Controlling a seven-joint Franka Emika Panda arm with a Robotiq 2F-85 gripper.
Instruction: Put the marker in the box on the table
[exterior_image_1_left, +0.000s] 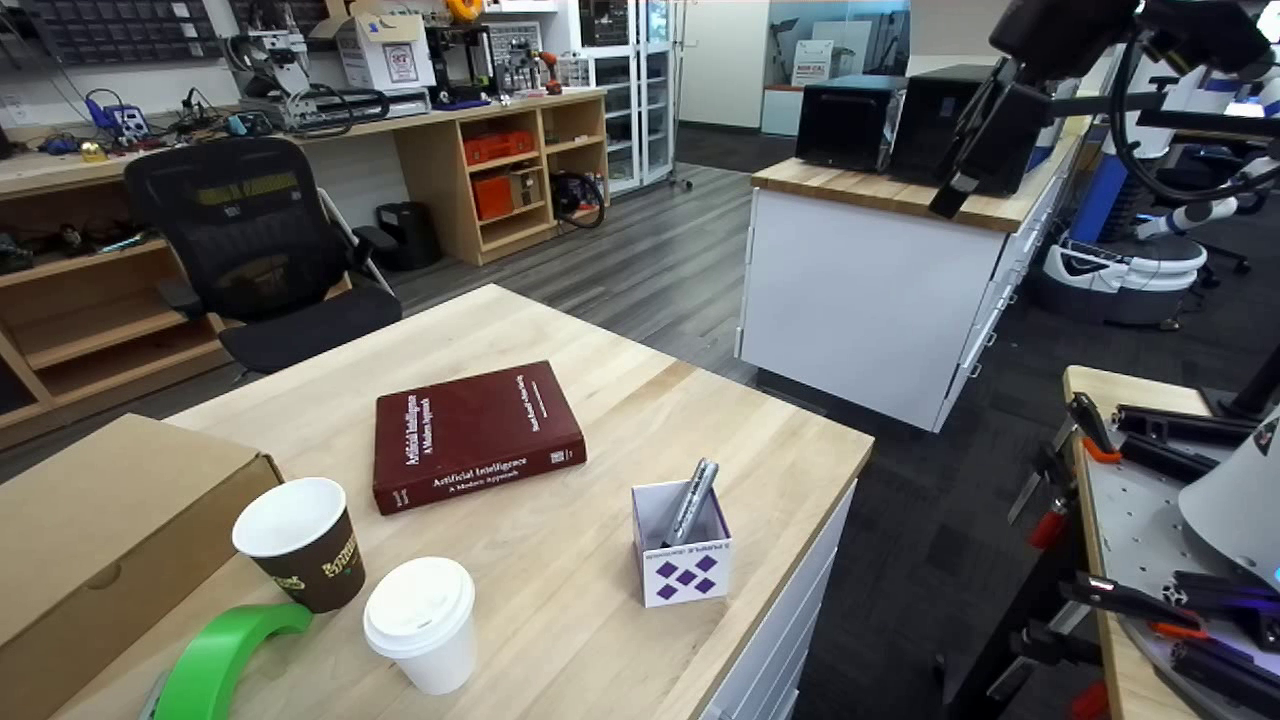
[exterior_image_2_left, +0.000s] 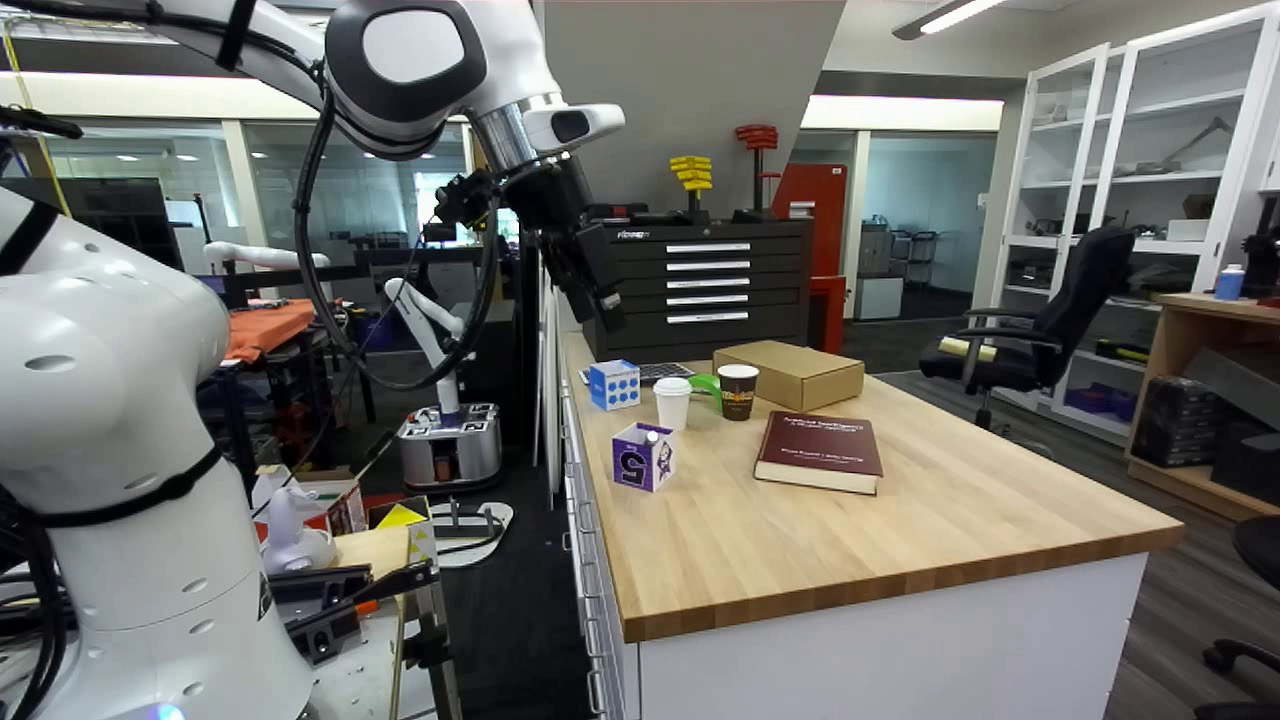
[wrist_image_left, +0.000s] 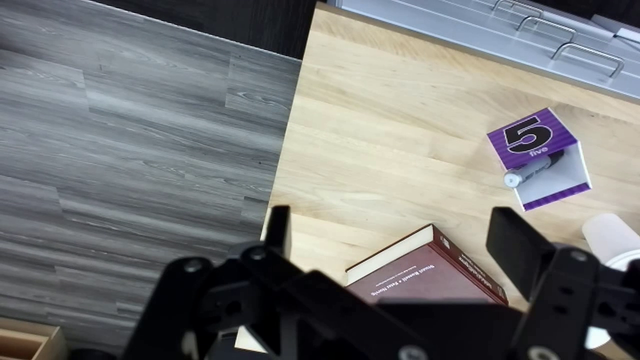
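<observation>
Marker (exterior_image_1_left: 691, 503) sits slanted inside the small box (exterior_image_1_left: 688, 575), its grey end poking above the rim, so the task looks all but done and the chief danger is undoing it. That raised end makes an easy snag: should the hand (wrist_image_left: 390, 232) dip low, it could hook the marker out or tip the box, which is probably light. Since the box stands near the edge of the table (exterior_image_1_left: 560, 560), a firm knock might carry both over. A sideways sweep could also topple the white cup (exterior_image_1_left: 427, 630) nearby. The hand is well above the table, its jaws spread wide and holding nothing, so rising straight up would seem the safest way off.

How deep the marker reaches is uncertain: in both exterior views the box's walls hide its lower end, and in the wrist view only part of the dark end shows. There, too, the hand covers much of the book (wrist_image_left: 415, 282), and the white cup is partly covered and cut off by the edge of the view. In an exterior view, the dark fingers (exterior_image_1_left: 948, 198) partly blend into the black appliance (exterior_image_1_left: 920, 125) behind them.
</observation>
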